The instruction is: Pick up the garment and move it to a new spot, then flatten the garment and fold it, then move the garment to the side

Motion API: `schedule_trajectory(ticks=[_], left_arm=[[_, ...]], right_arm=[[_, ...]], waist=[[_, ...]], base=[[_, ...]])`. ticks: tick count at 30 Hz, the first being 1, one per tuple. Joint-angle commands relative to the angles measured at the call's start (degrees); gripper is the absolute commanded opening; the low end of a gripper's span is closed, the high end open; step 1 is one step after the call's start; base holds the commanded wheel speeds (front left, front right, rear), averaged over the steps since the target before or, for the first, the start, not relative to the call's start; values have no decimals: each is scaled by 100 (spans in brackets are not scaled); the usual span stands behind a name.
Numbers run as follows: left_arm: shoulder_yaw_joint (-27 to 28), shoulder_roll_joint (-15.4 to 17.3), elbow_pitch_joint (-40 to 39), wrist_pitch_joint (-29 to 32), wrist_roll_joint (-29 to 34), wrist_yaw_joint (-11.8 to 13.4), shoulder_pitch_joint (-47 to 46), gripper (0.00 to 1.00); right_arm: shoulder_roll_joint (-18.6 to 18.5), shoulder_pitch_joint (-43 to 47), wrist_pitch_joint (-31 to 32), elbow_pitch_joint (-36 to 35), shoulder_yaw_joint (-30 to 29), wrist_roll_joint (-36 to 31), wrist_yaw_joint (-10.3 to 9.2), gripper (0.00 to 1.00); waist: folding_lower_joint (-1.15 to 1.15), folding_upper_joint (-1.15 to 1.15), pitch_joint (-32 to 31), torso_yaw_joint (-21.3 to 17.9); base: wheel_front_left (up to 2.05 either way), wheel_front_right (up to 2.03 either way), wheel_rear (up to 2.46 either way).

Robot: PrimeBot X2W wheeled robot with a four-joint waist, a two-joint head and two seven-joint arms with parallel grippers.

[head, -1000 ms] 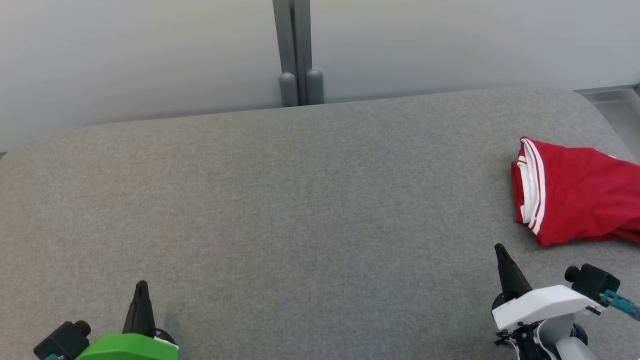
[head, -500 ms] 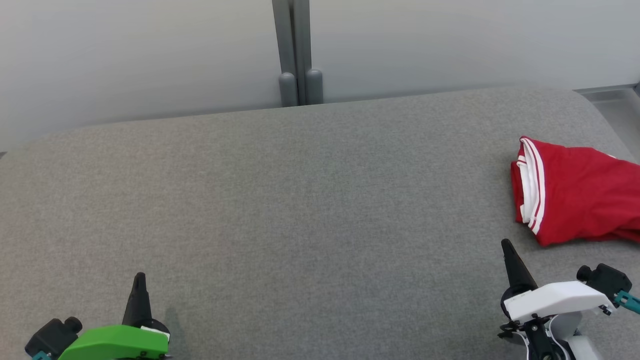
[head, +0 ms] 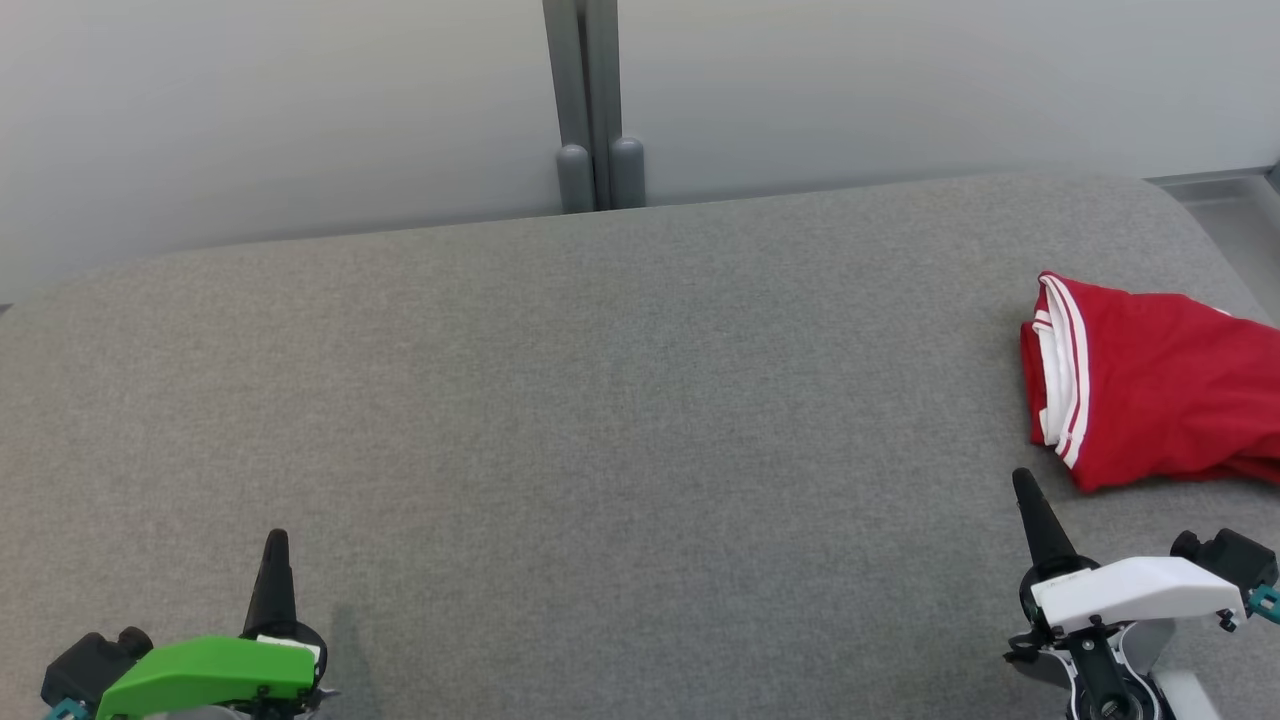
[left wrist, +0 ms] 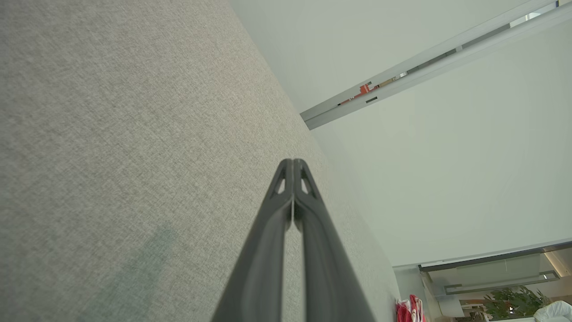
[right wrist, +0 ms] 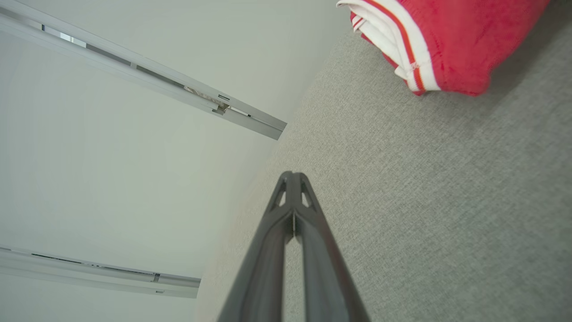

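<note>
The garment is red with white striped trim and lies folded at the right edge of the grey padded surface; part of it runs past the head view's right border. The right wrist view has the garment at its top right. My right gripper sits at the lower right, just below and left of the garment, apart from it, shut and empty. The right gripper has its tips pressed together. My left gripper is at the lower left, shut and empty, and the left gripper points along the surface.
A pale wall with a grey vertical post stands behind the surface's far edge. The surface's right end curves off near a grey ledge. Far off in the left wrist view stand a plant and red items.
Both grippers have moved slightly up in the head view, the left drifting slightly left and the right slightly right. The garment has not moved.
</note>
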Motion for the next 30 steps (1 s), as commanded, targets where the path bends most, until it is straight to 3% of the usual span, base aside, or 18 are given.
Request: schedule_trajectory(ticks=[1, 30], left_arm=[[28, 43, -84, 31, -132, 6, -158, 0], [122, 53, -180, 435, -1619, 9, -335, 0]], right_arm=[[-30, -18, 30, -87, -31, 138, -2, 0], [-41, 19, 429, -324, -224, 1559, -4, 0]], waist=[[0, 0, 0, -1], [0, 0, 8, -16]], base=[[0, 0, 0], [0, 0, 0]])
